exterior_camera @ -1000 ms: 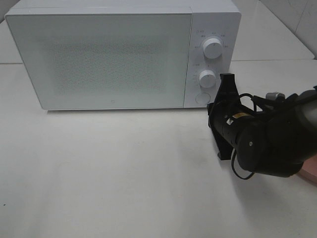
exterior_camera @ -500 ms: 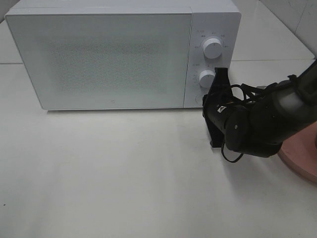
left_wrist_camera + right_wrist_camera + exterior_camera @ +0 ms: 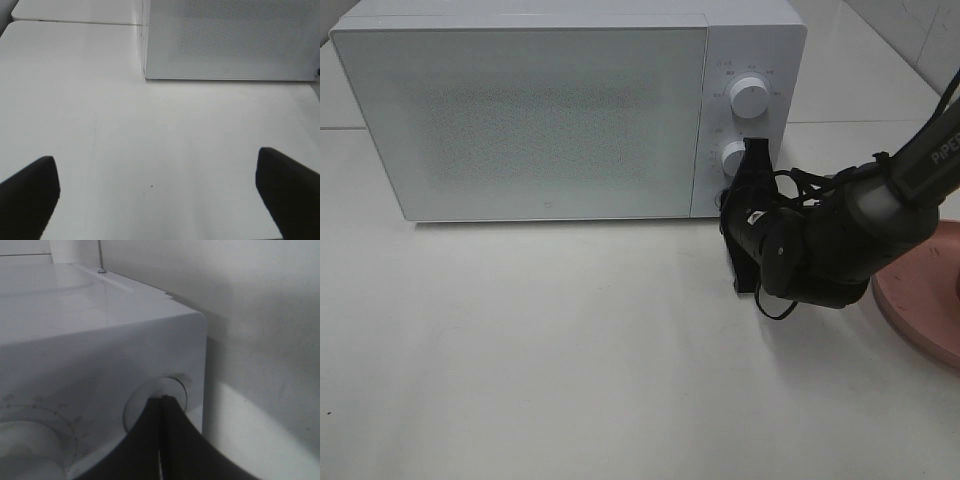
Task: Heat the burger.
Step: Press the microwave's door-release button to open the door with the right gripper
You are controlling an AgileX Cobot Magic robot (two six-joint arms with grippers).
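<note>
The burger is out of view in every frame. The white microwave [image 3: 520,110] stands at the back of the table with its door closed. My right gripper [image 3: 731,200] is shut, and its tips [image 3: 161,402] rest against the round button [image 3: 136,409] at the bottom of the control panel, below the two knobs. The black wrist and arm hide most of that button in the high view. My left gripper [image 3: 155,165] hangs open over bare table in front of the microwave, nothing between its fingers [image 3: 30,190].
An upper knob [image 3: 750,97] and a lower knob [image 3: 735,158] sit on the microwave's right panel. A pink round plate [image 3: 925,290] lies at the right edge, partly behind the right arm. White tabletop [image 3: 520,340] spreads in front of the microwave.
The right arm has swung left and toward the microwave, bringing its shut gripper up to the round button. More of the pink plate shows. The left gripper has not changed.
</note>
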